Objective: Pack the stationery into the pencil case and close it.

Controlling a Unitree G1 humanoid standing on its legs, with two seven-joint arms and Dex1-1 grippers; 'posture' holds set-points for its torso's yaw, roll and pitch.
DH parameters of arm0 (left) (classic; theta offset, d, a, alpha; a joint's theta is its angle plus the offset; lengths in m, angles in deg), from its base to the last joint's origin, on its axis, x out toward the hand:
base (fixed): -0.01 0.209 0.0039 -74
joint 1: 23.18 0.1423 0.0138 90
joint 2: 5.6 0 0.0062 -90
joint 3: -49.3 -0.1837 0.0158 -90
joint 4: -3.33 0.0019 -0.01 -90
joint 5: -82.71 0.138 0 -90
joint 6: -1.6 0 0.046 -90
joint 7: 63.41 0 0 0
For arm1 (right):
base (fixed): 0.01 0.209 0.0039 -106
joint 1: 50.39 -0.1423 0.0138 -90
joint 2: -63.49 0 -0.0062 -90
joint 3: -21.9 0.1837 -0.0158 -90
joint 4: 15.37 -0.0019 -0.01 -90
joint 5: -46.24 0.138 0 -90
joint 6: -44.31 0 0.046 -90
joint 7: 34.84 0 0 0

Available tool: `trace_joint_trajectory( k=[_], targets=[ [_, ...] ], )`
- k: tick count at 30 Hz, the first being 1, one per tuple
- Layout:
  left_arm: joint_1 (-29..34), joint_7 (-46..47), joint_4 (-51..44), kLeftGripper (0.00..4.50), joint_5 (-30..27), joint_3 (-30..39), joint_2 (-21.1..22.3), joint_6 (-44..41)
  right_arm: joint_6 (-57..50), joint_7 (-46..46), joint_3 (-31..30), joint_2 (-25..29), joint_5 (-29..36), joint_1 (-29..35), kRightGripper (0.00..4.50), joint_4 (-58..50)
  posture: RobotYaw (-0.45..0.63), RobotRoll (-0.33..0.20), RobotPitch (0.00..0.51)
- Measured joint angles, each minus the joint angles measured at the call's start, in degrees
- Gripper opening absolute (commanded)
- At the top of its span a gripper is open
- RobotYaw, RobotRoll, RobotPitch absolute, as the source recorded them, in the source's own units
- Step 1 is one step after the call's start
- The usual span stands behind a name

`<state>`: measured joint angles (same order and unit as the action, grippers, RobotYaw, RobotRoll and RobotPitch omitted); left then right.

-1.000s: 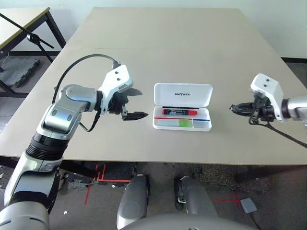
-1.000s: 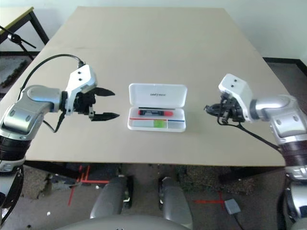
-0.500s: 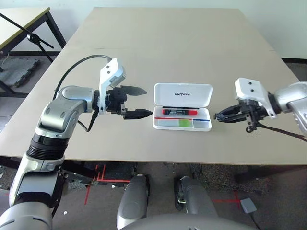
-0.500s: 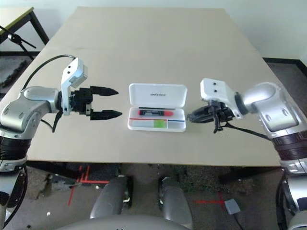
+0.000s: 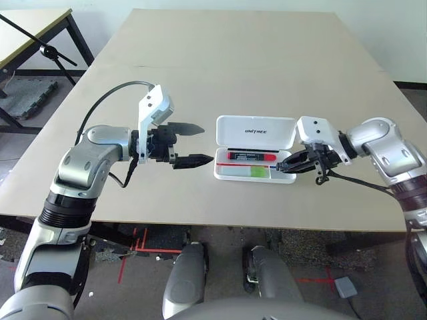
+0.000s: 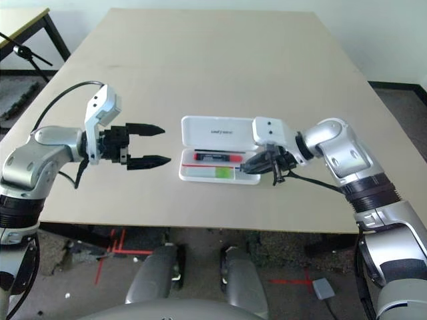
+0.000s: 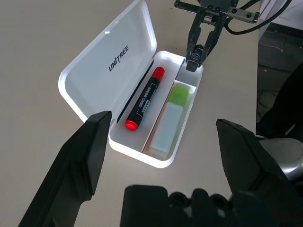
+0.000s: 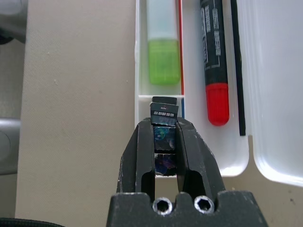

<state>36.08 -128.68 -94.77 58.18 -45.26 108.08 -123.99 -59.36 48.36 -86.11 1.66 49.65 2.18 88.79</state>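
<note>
the table [image 5: 233,60] carries the whole scene, its tan top bare apart from the pencil case [image 5: 255,157], which lies open near the front edge, midway between the two arms. the lid [image 5: 255,131], lettered "unitree", lies folded back on the far side, so the tray is free to be loaded from above and from either side.

the left gripper [image 5: 193,143] hovers just left of the case, apart from it, its two black fingers spread as wide as they go and holding nothing; it appears parked there, perhaps ready to steady the case or swing the lid over.

the right gripper [image 8: 164,124] reaches in from the right, angled downward, jaws closed on the small dark piece [image 8: 164,111]. its tip hangs over the small end compartment at the right end of the near row, presumably the pocket meant for this piece; whether the piece already touches the tray floor is hard to tell.

the black marker [image 7: 147,98], red-capped, lies in the far channel beside the hinge. the lime-green highlighter [image 7: 170,119] lies in the near channel, parallel to it. two pieces thus look packed, one is being delivered, and the lid is not yet shut.
</note>
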Motion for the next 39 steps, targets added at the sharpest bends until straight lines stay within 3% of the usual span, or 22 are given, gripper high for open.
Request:
trace_joint_trajectory(
  k=[12, 23, 28, 36, 39],
  targets=[
    [0.02, 0.43, 0.0, 4.5, -0.01, -0.01, -0.01, -0.02, 2.55, -0.28, 0.0, -1.96, -1.68, -0.01, 0.34, 2.72, 0.29, 0.0, 0.118],
    [-0.48, 0.47, 1.43, 4.5, -0.12, -0.04, -0.31, -0.16, 3.19, -0.95, 0.77, -2.25, -1.31, -0.01, 4.38, 3.76, 0.28, 0.0, 0.117],
    [-3.82, 1.76, 7.38, 4.5, 1.07, -0.21, -0.82, 0.48, 1.62, 1.91, 4.04, 0.53, 3.42, -0.02, 4.45, 3.01, 0.25, 0.0, 0.117],
    [-13.41, 8.55, 25.72, 4.5, 8.94, -1.22, -3.44, 3.55, -1.82, 4.72, 11.78, 9.18, 8.1, 0.83, 4.45, 3.27, 0.21, 0.0, 0.112],
    [-16.41, 10.02, 32.98, 3.84, 11.99, -1.88, -3.86, 6.2, -1.75, 3.89, 13.33, 10.91, 8.34, 2.63, 4.5, 3.88, 0.19, 0.0, 0.111]
  ],
)
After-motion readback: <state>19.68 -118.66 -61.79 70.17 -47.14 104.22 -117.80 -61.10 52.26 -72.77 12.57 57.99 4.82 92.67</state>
